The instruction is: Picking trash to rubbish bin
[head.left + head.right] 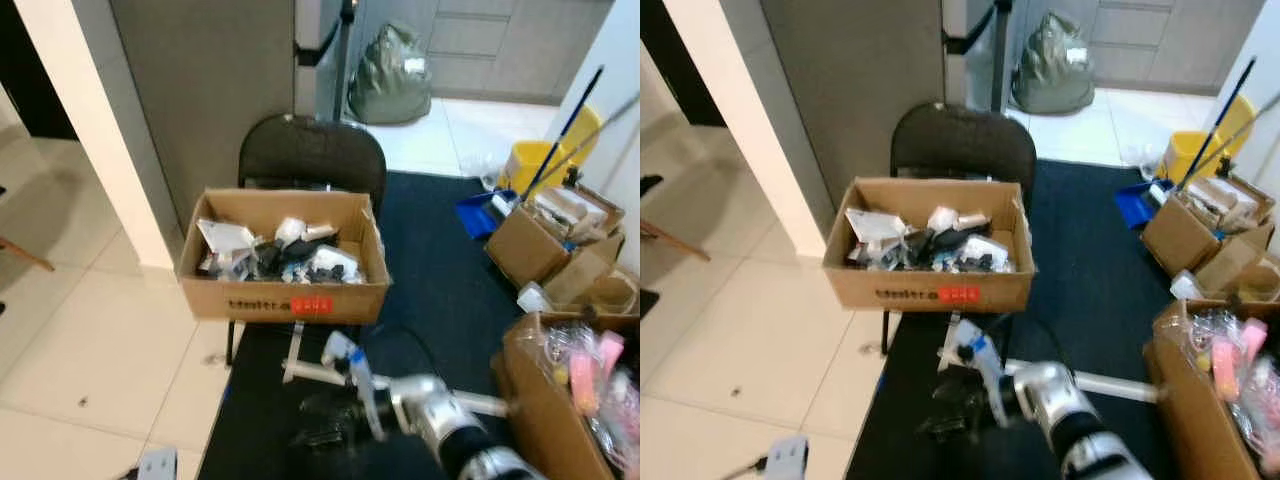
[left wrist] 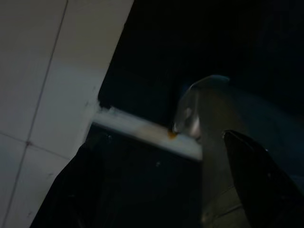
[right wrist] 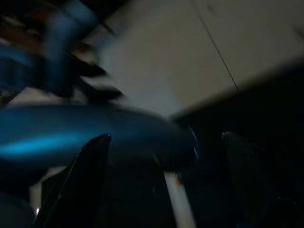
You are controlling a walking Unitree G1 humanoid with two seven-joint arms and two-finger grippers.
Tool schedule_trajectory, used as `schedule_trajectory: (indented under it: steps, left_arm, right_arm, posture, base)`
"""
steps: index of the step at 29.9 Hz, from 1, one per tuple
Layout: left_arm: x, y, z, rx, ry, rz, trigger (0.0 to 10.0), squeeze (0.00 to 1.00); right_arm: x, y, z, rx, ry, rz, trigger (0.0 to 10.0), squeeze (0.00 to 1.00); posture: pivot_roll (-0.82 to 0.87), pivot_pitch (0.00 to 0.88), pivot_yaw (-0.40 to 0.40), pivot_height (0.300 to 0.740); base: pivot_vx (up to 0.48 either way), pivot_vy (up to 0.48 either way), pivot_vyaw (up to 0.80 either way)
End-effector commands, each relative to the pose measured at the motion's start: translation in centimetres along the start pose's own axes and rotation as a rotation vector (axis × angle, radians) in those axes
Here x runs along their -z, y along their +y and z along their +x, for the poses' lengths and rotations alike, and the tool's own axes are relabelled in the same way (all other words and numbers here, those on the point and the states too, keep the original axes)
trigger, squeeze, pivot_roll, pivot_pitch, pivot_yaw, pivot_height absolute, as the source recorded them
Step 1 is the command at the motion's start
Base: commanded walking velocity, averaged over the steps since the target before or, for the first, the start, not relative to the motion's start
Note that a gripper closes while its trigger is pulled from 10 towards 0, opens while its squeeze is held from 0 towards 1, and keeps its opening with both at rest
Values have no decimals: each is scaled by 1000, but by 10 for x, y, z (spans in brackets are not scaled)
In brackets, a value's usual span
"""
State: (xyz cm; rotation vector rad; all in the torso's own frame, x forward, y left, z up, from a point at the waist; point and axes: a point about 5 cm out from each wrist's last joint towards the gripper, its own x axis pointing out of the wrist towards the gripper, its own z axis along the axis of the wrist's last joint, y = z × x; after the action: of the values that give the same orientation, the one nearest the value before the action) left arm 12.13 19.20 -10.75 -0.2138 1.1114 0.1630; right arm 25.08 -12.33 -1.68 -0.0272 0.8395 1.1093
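While my right gripper (image 1: 975, 385), low at centre frame, is open and empty, an open brown cardboard box of scraps (image 1: 930, 285) sits just above on a dark folding chair (image 1: 962, 140).

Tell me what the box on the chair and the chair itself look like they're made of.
The box looks like plain brown corrugated cardboard, matte, with open flaps and printed lettering on its front. The chair seems to have a dark padded backrest, vinyl or fabric, with a slight sheen; its thin dark legs are probably metal, though hard to confirm.
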Motion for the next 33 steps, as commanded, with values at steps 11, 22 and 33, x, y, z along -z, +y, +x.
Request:
schedule_trajectory:
  steps: [11,22,33]
  left_arm:
    - [9,-5,0,17,34,7,10000,0]
    - [13,-2,-1,-10,63,159,10000,0]
    - [30,14,-6,-61,187,630,10000,0]
  right_arm:
    - [99,-20,-38,709,215,338,10000,0]
    - [168,13,-51,808,505,356,10000,0]
    - [178,27,-43,762,605,256,10000,0]
  posture:
    - [-36,70,29,740]
    - [-61,63,38,740]
    - [-58,12,25,740]
  base:
    - [0,0,-219]
    - [0,0,-775]
    - [0,0,-775]
